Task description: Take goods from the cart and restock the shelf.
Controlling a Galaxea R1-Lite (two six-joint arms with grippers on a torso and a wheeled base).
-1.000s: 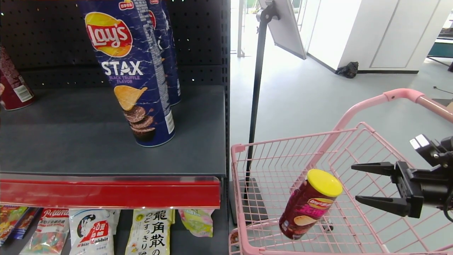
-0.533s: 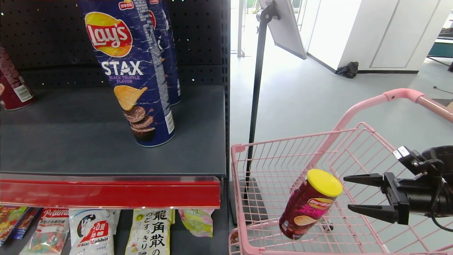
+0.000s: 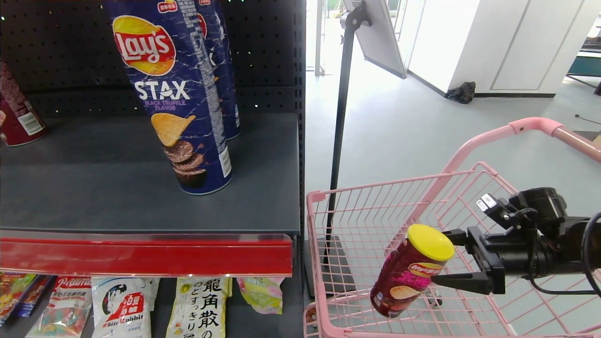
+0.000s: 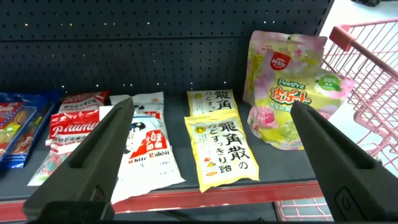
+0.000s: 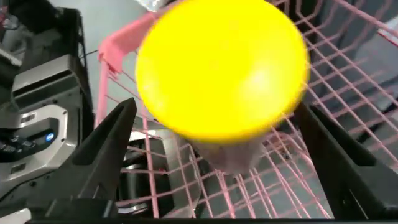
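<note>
the task's thing at this moment was the dark red can [image 3: 404, 281] with a yellow lid [image 3: 430, 241]. it stood in the pink cart [image 3: 375, 185], tilted, its base down in the near corner and its top leaning right, toward the right gripper. that lean left the lid end free of the wire, probably why the right gripper [image 3: 445, 256] was aimed at the top rather than the body.

the right gripper sat level with the lid, its fingers spread, one on each side of the can's upper end. in the right wrist view the lid [image 5: 221, 68] lay square between the two fingers of the gripper [image 5: 214, 106], with cart wire [image 5: 348, 56] behind. the fingers looked very near the lid's edge, but i could not tell whether either one touched. nothing was pinched yet, so the step in hand seemed to be lining up for the grab.

the left gripper [image 4: 211, 104] was also spread and held nothing. it hung low in front of the lower shelf, facing the flat snack bags [image 4: 221, 146] there, well apart from the cart and so out of the right arm's way.

on the upper shelf [image 3: 117, 202] tall blue cans [image 3: 181, 108] stood upright near the right end, and another red can [image 3: 16, 117] stood at the far left edge. the bare board between them looked like the likely spot for the cart's can, standing among its kind.

a risk, as i judged it: a tilted round can may roll or slip when squeezed near the lid.
</note>
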